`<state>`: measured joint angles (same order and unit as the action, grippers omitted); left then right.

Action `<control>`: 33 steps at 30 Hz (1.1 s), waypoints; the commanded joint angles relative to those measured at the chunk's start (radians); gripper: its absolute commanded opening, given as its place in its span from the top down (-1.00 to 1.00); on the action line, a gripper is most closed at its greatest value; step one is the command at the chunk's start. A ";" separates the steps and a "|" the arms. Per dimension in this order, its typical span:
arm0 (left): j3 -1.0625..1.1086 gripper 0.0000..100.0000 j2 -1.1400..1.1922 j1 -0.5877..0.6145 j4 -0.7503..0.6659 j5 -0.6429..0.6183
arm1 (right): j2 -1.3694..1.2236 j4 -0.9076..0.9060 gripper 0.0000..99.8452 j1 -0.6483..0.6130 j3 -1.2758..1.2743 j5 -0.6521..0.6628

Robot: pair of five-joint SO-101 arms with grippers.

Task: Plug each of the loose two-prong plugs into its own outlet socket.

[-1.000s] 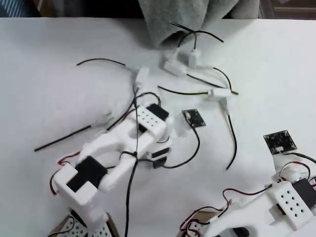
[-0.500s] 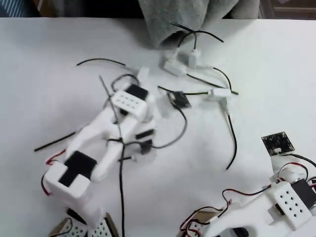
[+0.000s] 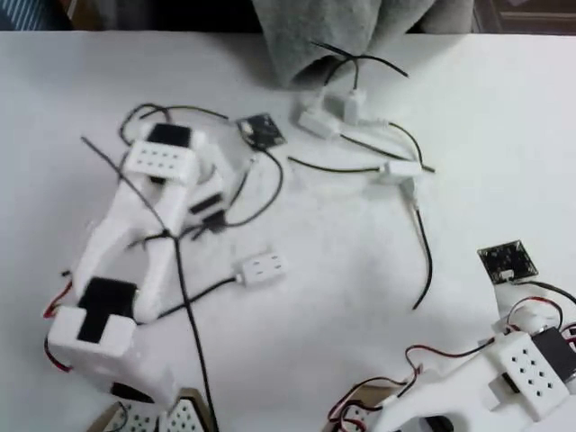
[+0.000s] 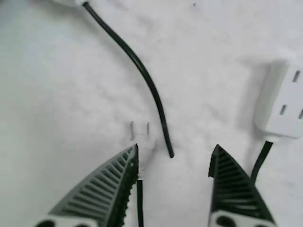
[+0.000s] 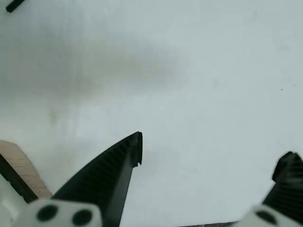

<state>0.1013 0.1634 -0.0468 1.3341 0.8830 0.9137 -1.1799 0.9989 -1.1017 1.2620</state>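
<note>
1. Left wrist view: the left gripper (image 4: 175, 152) is spread open, holding nothing. A white two-prong plug (image 4: 140, 133) lies flat just beside one fingertip.
2. A loose black cable (image 4: 142, 75) ends between the fingers, and a white outlet socket (image 4: 284, 104) rests near the other finger.
3. The right gripper (image 5: 213, 149) hangs open over the white table (image 5: 199, 56).

An outlet socket (image 3: 263, 266) is lying near the middle of the worktop (image 3: 72, 90), just right of the left arm (image 3: 126, 234), which is lying stretched from the near left corner toward the back. A cluster of plugs and cables (image 3: 355, 135) is lying behind the socket at back centre, in front of a cloth (image 3: 351, 27) lying over the far edge, and the right arm (image 3: 504, 369) is sitting at the near right corner. A two-prong plug (image 4: 142, 135) is lying just beside one finger of the left end effector (image 4: 175, 152), and a cable (image 4: 147, 85) is ending between the fingers.
</note>
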 commanded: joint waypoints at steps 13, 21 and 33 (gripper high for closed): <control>-0.281 0.51 0.397 0.223 -0.057 0.224 | 0.016 0.016 0.16 -0.067 -0.063 0.003; -0.562 0.51 0.556 0.168 0.207 0.230 | 0.016 0.016 0.16 -0.067 -0.063 0.003; -0.608 0.75 0.579 0.074 0.259 0.222 | 0.016 0.018 0.16 -0.065 -0.066 0.003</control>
<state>-0.4664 0.7495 0.0407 1.6088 1.1070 0.9137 -1.1753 0.9375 -1.1738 1.2620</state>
